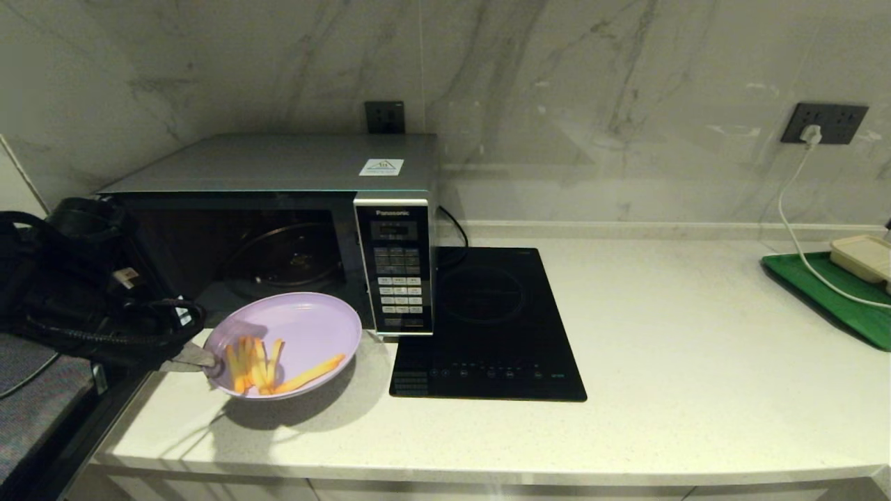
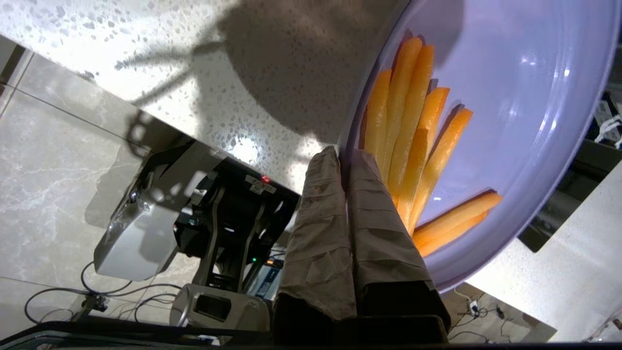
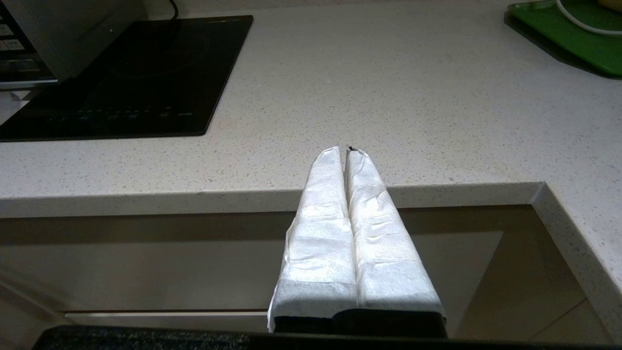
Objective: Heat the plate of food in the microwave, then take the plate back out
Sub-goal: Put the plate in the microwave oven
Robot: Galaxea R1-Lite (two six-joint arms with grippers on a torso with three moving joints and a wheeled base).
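Note:
The lilac plate of food (image 1: 306,327) hangs a little above the counter, just in front of the microwave (image 1: 278,163), casting a shadow below. Several orange fries (image 1: 268,365) lie toward its near-left rim. My left gripper (image 1: 207,362) is shut on that rim; in the left wrist view the gripper (image 2: 344,154) pinches the plate (image 2: 525,97) edge beside the fries (image 2: 413,126). The microwave door stands open, and the dark cavity shows its turntable (image 1: 289,254). My right gripper (image 3: 346,151) is shut and empty, raised before the counter's front edge.
A black induction hob (image 1: 487,327) lies right of the microwave's keypad (image 1: 397,271). At the far right, a green tray (image 1: 835,299) carries a beige box (image 1: 863,256), with a white cable (image 1: 793,223) running from a wall socket. Pale counter (image 1: 696,348) stretches between.

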